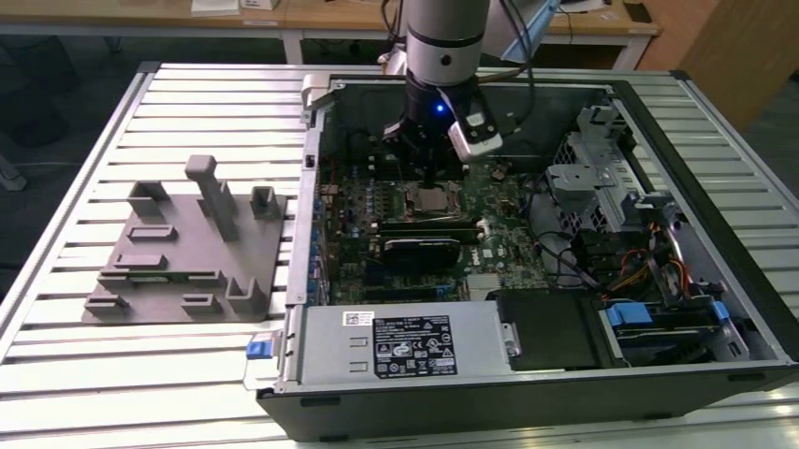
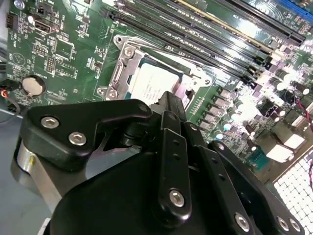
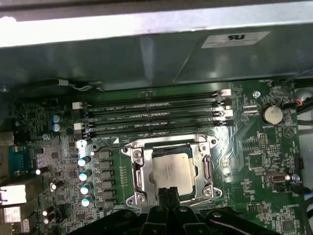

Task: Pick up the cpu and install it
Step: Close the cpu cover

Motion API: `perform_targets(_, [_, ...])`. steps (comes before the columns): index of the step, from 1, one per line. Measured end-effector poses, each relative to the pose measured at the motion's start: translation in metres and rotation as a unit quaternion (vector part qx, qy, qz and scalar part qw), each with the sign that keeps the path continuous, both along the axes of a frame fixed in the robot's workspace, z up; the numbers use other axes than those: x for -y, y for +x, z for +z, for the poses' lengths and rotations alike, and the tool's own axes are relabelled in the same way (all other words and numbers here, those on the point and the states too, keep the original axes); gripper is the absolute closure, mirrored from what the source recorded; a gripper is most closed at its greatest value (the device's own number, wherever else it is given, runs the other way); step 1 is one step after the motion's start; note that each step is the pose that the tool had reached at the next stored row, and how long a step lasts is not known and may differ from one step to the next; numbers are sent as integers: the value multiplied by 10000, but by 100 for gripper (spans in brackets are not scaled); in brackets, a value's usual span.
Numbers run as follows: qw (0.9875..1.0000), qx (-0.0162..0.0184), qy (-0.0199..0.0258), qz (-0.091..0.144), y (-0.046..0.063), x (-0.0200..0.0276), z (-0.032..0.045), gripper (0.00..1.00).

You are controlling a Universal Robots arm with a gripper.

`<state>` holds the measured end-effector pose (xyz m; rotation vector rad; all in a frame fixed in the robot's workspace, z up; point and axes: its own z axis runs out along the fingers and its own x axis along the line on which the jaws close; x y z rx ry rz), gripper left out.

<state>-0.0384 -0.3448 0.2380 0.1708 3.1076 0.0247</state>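
Hanging over the motherboard point(image 1: 413, 220) inside the open computer case point(image 1: 699, 140), the claw point(image 1: 431, 178) sits just above the socket point(image 3: 171, 169), where the cpu point(image 3: 171, 169) already lies flat, silvery top up, inside the metal frame. In both wrist views the claw's black fingers point(image 3: 168, 196) meet at a narrow tip with no gap showing and nothing between them; that tip covers one edge of the cpu point(image 2: 154, 83). The claw's own body hides the near part of the socket in the second wrist view, and whether the tip touches the chip cannot be told. Being square, the cpu has no long axis; its edges run parallel to the memory slots point(image 3: 156, 115). A grey fixture point(image 1: 187, 253) stands on the slatted surface point(image 1: 75, 374), close beside the case.
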Motion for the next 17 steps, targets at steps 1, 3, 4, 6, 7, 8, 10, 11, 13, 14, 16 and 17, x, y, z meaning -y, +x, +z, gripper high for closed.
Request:
perform_targets(1, [10000,0,0,32,-1,0,-9,89])
perform_targets(3, [9999,0,0,109,-1,0,-29,89])
perform_targets(4, [9999,0,0,148,-1,0,-40,89])
perform_targets(6, [9998,0,0,211,-4,0,-64,89])
perform_targets(7, [9997,0,0,231,-7,0,-77,89])
perform_targets(8, [9997,1,0,248,-10,0,-90,89])
perform_targets(10, [9995,0,-1,304,-13,0,-106,89])
perform_targets(11, [9994,0,-2,352,-13,0,-111,89])
perform_targets(13, [9990,0,-3,443,-19,0,-121,89])
perform_targets(14, [9989,0,-3,465,-29,0,-127,89])
perform_targets(16, [9988,0,-4,480,-55,0,-140,89])
perform_targets(17, [9988,0,-4,483,-67,0,-149,89])
